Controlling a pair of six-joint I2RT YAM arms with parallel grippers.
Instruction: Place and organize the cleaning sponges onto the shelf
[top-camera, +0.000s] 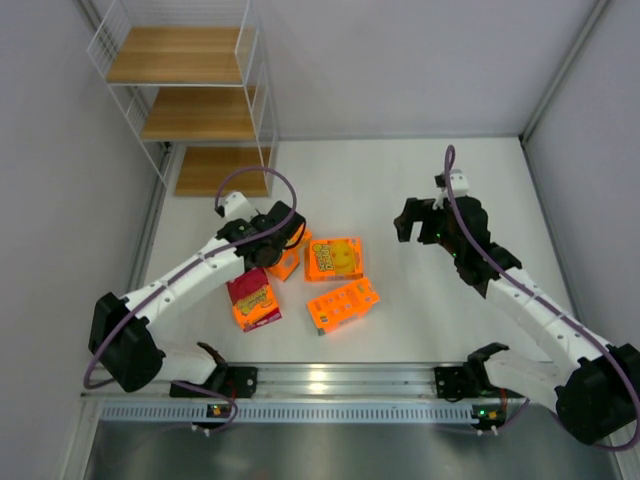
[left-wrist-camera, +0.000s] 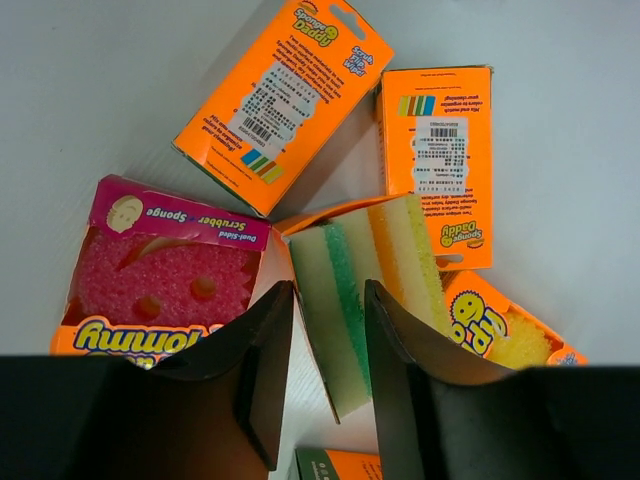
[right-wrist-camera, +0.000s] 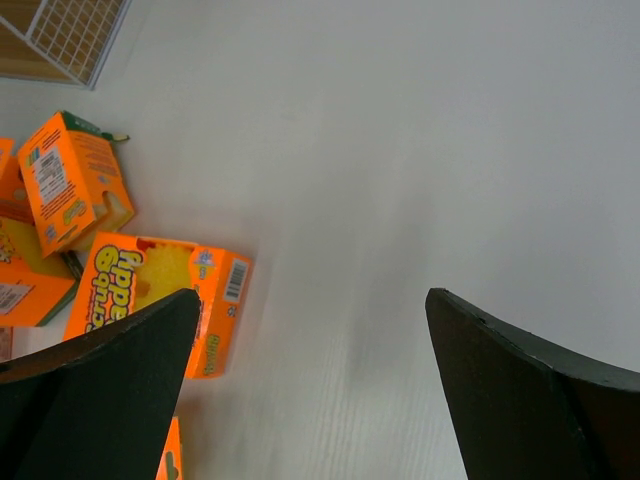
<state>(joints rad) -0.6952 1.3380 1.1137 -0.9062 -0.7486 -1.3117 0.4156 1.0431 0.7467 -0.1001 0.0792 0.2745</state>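
Cleaning sponges (top-camera: 334, 258) all lie on the white table (top-camera: 400, 180), bunched in a loose cluster well apart from the shelf (top-camera: 180, 55), on its near side toward the arm bases and a little to its right in the overhead view. That shelf, a tall white wire rack with three light wooden boards, stands at the table's far left corner. The left arm (top-camera: 180, 280) reaches from its base toward the shelf and ends over the side of the cluster nearest the shelf. The right arm (top-camera: 530, 300) bends over bare table far to the right of the shelf, beyond the cluster. The right gripper (right-wrist-camera: 312, 295) has its jaws spread wide, with only tabletop between them. The left gripper (left-wrist-camera: 327, 300) points down with its jaws partly apart, straddling the lower corner of a striped pack (left-wrist-camera: 360, 270) whose side shows white, green and yellow layers. A sliver of table shows between one finger (left-wrist-camera: 262, 370) and that pack, so no clamp is visible. Around it in the wrist view lie a pink-faced pack (left-wrist-camera: 160, 275), a long orange pack (left-wrist-camera: 285, 95) and a shorter orange pack (left-wrist-camera: 438, 150), both printed back up, and a yellow-windowed pack (left-wrist-camera: 505, 335).
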